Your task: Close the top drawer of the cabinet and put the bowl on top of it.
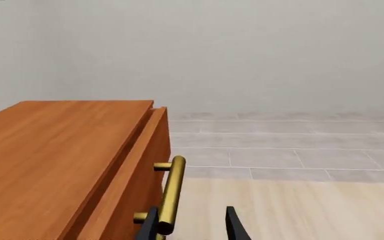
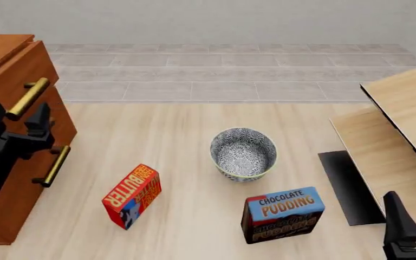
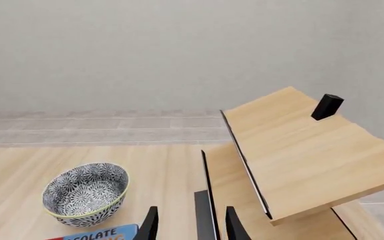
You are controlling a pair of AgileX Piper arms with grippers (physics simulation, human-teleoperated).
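At the front view's left edge, the open left hand (image 2: 21, 120) sits against the top drawer (image 2: 31, 73) handle (image 2: 27, 98). The bowl (image 2: 244, 153) stands mid-tabletop (image 2: 186, 141), well apart from the open right hand (image 3: 189, 225).

Beyond your fingers: plain pale grey wall (image 2: 215, 21), unbroken, evenly lit, no hard shadows. Below it, grey tiled floor (image 2: 229, 70) in long staggered courses, grout lines faint. Nearer you, pale light-wood table (image 2: 186, 146) with fine lengthwise grain. Ahead and to right of your right-hand fingers: light-wood shelf unit (image 3: 299, 155), two stepped slanting boards with dark edges, small black block (image 3: 327, 106) on upper board. Dark flat base (image 2: 349, 187) under unit.
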